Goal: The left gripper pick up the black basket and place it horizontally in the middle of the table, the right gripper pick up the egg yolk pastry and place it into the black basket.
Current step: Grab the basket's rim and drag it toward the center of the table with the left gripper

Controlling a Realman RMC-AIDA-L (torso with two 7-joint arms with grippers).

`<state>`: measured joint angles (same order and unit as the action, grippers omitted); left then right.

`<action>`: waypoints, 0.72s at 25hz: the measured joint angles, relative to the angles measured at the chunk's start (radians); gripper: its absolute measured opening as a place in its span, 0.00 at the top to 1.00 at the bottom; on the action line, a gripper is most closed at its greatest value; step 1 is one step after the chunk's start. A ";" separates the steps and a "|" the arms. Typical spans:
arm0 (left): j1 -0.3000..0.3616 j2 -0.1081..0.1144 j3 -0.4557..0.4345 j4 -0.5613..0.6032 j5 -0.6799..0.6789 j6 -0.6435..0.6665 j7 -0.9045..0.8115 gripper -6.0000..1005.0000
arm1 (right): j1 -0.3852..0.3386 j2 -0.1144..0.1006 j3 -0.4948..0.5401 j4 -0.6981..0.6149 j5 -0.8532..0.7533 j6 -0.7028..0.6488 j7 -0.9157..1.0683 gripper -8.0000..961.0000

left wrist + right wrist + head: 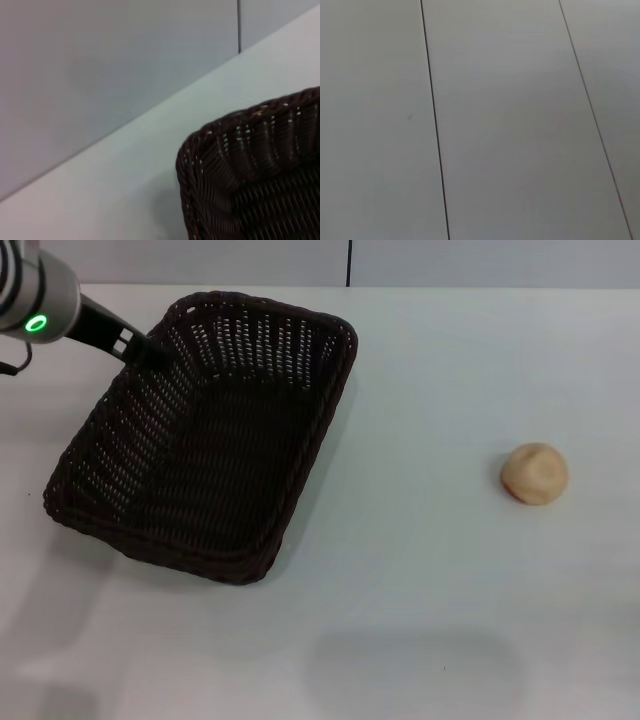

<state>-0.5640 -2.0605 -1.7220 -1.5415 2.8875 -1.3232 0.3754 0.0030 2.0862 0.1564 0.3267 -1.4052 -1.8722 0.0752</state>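
The black basket lies on the white table at the left, turned diagonally with its open side up. My left gripper reaches from the upper left to the basket's far left rim, where its dark tips merge with the weave. The left wrist view shows one braided corner of the basket close by, but not my fingers. The egg yolk pastry sits alone on the table at the right, well apart from the basket. My right gripper is out of view; its wrist view shows only grey wall panels.
The table's far edge meets a grey panelled wall just behind the basket. A faint shadow falls on the near middle of the table.
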 joint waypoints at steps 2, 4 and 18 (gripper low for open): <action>-0.020 0.000 -0.002 0.045 0.000 0.002 0.000 0.19 | -0.001 0.000 0.000 0.000 0.000 -0.001 0.000 0.19; -0.048 0.000 -0.002 0.110 0.000 0.003 0.002 0.19 | -0.002 0.000 0.000 0.000 0.000 -0.001 0.000 0.19; -0.101 0.005 -0.011 0.237 0.002 0.035 -0.002 0.19 | -0.001 -0.001 -0.010 0.000 0.000 0.001 0.000 0.19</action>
<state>-0.6650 -2.0552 -1.7326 -1.3041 2.8898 -1.2887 0.3730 0.0018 2.0854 0.1460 0.3267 -1.4050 -1.8711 0.0751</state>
